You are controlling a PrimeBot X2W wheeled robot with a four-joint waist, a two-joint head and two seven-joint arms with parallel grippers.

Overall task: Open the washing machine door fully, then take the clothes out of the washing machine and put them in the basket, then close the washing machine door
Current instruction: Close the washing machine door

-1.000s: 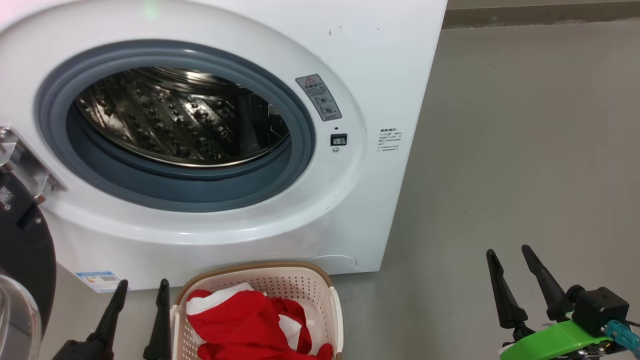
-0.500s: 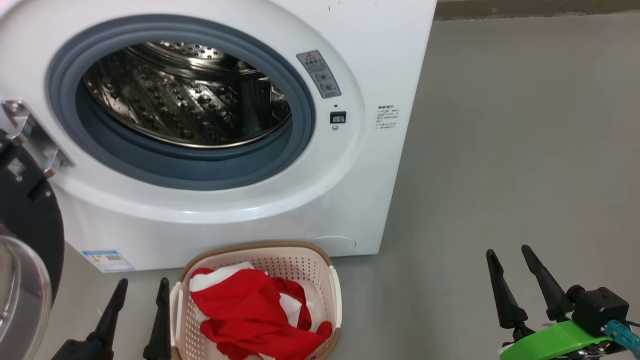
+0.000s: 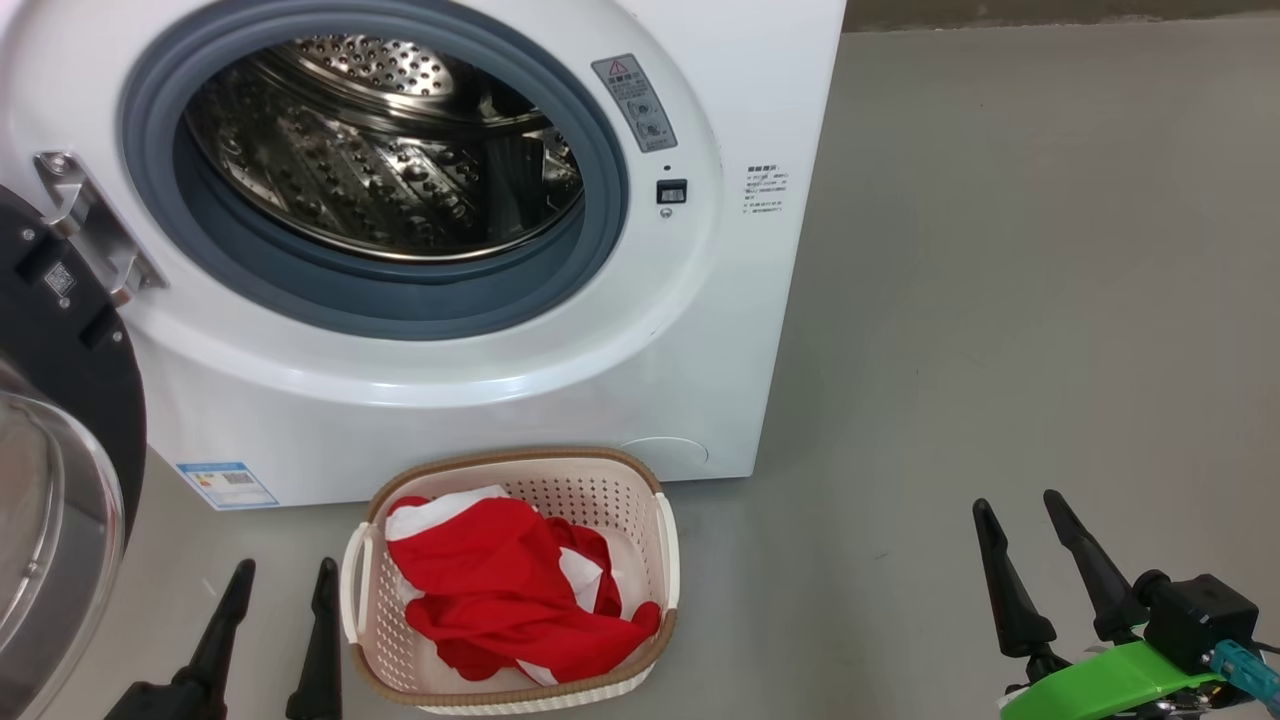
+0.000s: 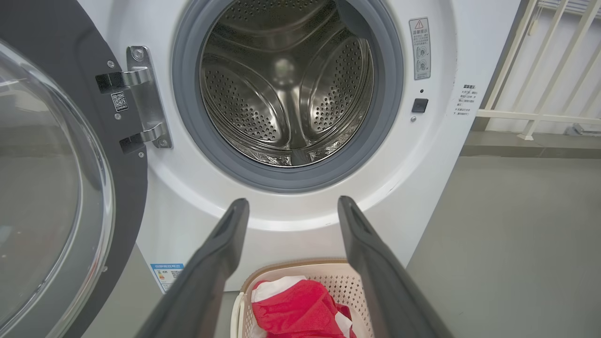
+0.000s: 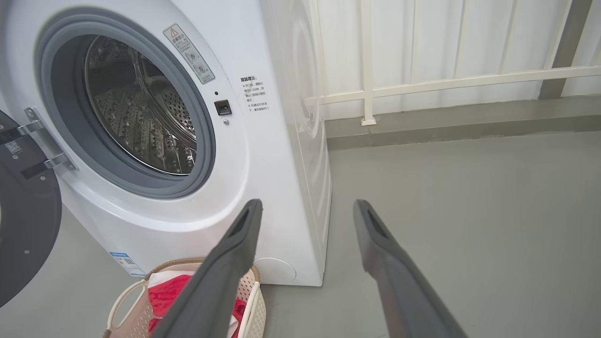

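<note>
Grey floor (image 3: 1000, 300), white railing (image 5: 422, 84) along the wall behind in the right wrist view. Status:

- washing machine (image 3: 700, 350) fills the upper left of the head view. washing machine door (image 3: 60, 330) is swung wide at the left edge of the frame, on its hinge (image 3: 95, 230), glass bowl facing out.
- drum (image 4: 286, 94) looks empty in the left wrist view: bare perforated steel, no red in it. The front lip behind the rubber ring is partly hidden, so I can't fully rule out a scrap there.
- clothes (image 3: 500, 590) are piled in the basket (image 3: 520, 458), on the floor just in front of the machine, lower centre of the head view, below the opening.
- left gripper (image 3: 285, 575) is at the lower left, just beside the basket, fingers spread and carrying nothing.
- right gripper (image 3: 1016, 502) is at the lower right, well apart from everything, also spread and empty.

My read: unloading is done and only closing the door is left.

Next move, probably for the left arm (it sits nearest the door): get to the far side of the black rim near its free edge, then push it in an arc toward the opening until the latch seats. Contact should be on the rim, not the glass. Watch the basket too. It sits under the door's sweep, and clearance can't be judged from these views.
</note>
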